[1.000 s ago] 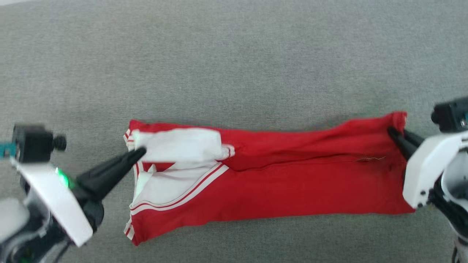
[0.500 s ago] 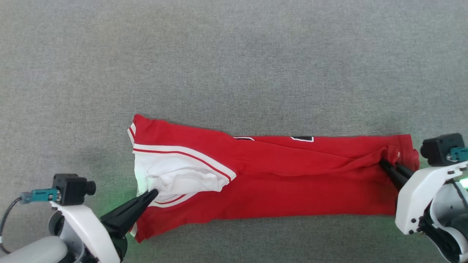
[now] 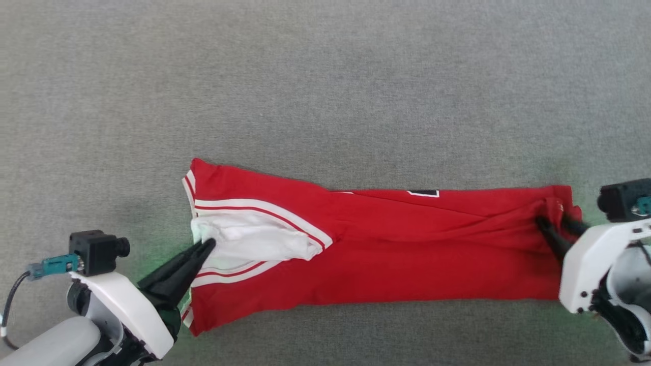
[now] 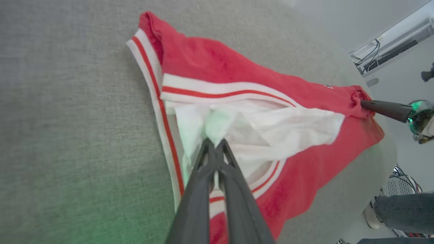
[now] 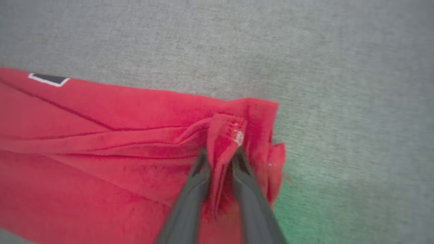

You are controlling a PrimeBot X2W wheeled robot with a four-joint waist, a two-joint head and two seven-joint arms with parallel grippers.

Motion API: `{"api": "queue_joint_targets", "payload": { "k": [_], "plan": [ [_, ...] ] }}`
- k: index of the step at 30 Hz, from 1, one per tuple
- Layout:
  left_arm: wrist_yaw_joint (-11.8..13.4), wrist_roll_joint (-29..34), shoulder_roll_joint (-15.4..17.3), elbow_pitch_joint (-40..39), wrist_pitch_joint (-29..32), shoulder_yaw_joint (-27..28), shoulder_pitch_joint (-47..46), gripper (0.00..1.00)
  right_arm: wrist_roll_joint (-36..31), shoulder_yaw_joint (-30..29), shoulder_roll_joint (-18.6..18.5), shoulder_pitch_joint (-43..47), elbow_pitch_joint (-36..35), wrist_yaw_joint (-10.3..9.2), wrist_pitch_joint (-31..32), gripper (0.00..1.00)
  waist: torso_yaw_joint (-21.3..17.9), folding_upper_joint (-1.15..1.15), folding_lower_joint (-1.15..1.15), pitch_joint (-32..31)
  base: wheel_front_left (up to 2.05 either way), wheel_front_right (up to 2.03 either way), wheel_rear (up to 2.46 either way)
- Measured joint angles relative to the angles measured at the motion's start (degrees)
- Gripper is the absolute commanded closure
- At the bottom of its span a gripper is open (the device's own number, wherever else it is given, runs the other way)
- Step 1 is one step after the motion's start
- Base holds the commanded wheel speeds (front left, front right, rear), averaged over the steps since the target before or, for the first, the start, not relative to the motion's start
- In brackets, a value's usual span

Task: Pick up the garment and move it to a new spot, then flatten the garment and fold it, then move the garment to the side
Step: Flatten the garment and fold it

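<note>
Red with white trim, the jersey shirt [image 3: 386, 264] lies as a long folded band across the lower middle of my head view, flat on the grey cloth-covered desk [image 3: 325, 91]. Its striped end, with a crumpled white sleeve [image 3: 254, 241], is toward the left of the frame, and the hem end is at the right. A sliver of a black white-edged character [image 3: 423, 192] peeks out along the upper fold. My left gripper [image 3: 206, 246] comes in from the lower left. Through its wrist camera I see the fingers clenched together, their tips pinching the sleeve's white cloth. My right gripper [image 3: 550, 221] reaches in from the right edge with its fingers parted, released, and a bunched fold of red hem stands up between them. At the lower right of the left wrist view, beyond the desk's edge, I make out a person's leg [image 4: 403, 211] in jeans and a pale shoe [image 4: 371, 213].
</note>
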Motion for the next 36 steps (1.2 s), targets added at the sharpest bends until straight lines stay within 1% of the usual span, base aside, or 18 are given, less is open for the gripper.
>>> {"api": "queue_joint_targets", "payload": {
  "k": [2,5,7,10,12,15,20,25,29,30,31,32,33,34,35,36],
  "plan": [
    [0.00,1.85,-0.66,0.20,0.00,2.74,1.77,0.00,0.02,-1.63,0.22,0.94,-1.19,-0.01,1.40,0.00,0.51,0.00,0.00,-0.54,0.00,0.00,0.00],
    [0.00,5.38,-2.59,2.12,0.00,7.31,4.00,0.00,0.05,-4.42,0.33,2.61,-2.29,-0.02,3.59,0.00,1.70,0.00,0.00,-1.30,0.00,0.00,0.00],
    [0.00,7.39,-4.60,3.61,0.00,10.96,5.59,0.00,0.11,-6.22,0.55,3.44,-2.48,-0.03,5.22,0.00,2.62,0.00,0.00,-1.79,0.00,0.00,0.00],
    [0.00,10.74,-8.22,4.57,0.01,14.78,7.83,0.00,1.10,-8.54,1.09,4.10,-1.16,-0.03,7.84,0.00,3.98,0.00,0.00,-2.45,0.00,0.00,0.00],
    [0.00,14.45,-10.01,5.21,0.01,17.20,8.77,0.00,1.37,-9.79,1.32,4.78,-0.43,-0.02,9.22,0.00,4.93,0.00,0.00,-2.89,0.00,0.00,0.00],
    [0.00,18.91,-13.00,5.47,0.01,22.53,10.35,0.00,2.02,-11.52,1.65,4.94,0.55,-0.02,10.60,0.00,6.32,0.00,0.00,-3.44,0.00,0.00,0.00],
    [0.00,28.10,-17.74,3.94,0.00,30.97,13.95,0.00,2.41,-12.88,2.05,4.89,1.78,-0.03,12.35,0.00,7.88,0.00,0.00,-4.04,0.00,0.00,0.00],
    [0.00,38.39,-22.73,1.67,0.00,38.94,17.42,0.00,2.41,-13.34,2.65,4.53,2.96,-0.07,13.52,0.00,8.45,0.00,0.00,-4.27,0.00,0.00,0.00],
    [0.00,45.35,-26.28,-0.25,0.00,43.48,19.49,0.00,2.38,-13.33,2.86,3.92,4.15,-0.07,14.03,0.00,8.52,0.00,0.00,-4.31,0.00,0.00,0.00],
    [0.00,45.79,-27.04,-0.58,0.00,44.25,19.79,0.00,2.36,-13.26,2.90,3.74,4.36,-0.07,14.15,0.10,8.51,0.00,0.00,-4.31,0.00,0.00,0.00],
    [0.00,46.76,-27.55,-0.87,0.00,44.87,20.01,0.00,2.37,-13.25,2.96,3.52,4.55,-0.07,14.28,0.13,8.48,0.00,0.00,-4.31,0.00,0.00,0.00],
    [0.00,48.09,-27.83,-1.18,0.00,45.29,20.24,0.00,2.37,-13.14,3.02,3.39,4.77,-0.07,14.28,0.13,8.42,0.00,0.00,-4.29,0.00,0.00,0.00],
    [0.00,48.23,-28.18,-1.22,0.00,45.58,20.47,0.00,2.37,-12.98,3.10,3.21,5.00,-0.07,14.27,0.29,8.35,0.00,0.00,-4.29,0.00,0.00,0.00],
    [0.00,48.54,-28.39,-1.13,0.00,45.59,20.70,0.00,2.37,-12.78,3.16,3.01,5.32,-0.07,14.23,0.43,8.29,0.00,0.00,-4.29,0.00,0.00,0.00],
    [0.00,49.26,-28.42,-0.99,0.00,45.62,20.84,0.00,2.37,-12.49,3.18,2.75,5.66,-0.07,14.12,0.53,8.22,0.00,0.00,-4.27,0.00,0.00,0.00],
    [0.00,49.37,-28.42,-0.96,0.00,45.67,20.85,0.00,2.37,-12.13,3.19,2.50,5.99,-0.05,13.82,0.58,8.15,0.00,0.00,-4.26,0.00,0.00,0.00]
  ]
}}
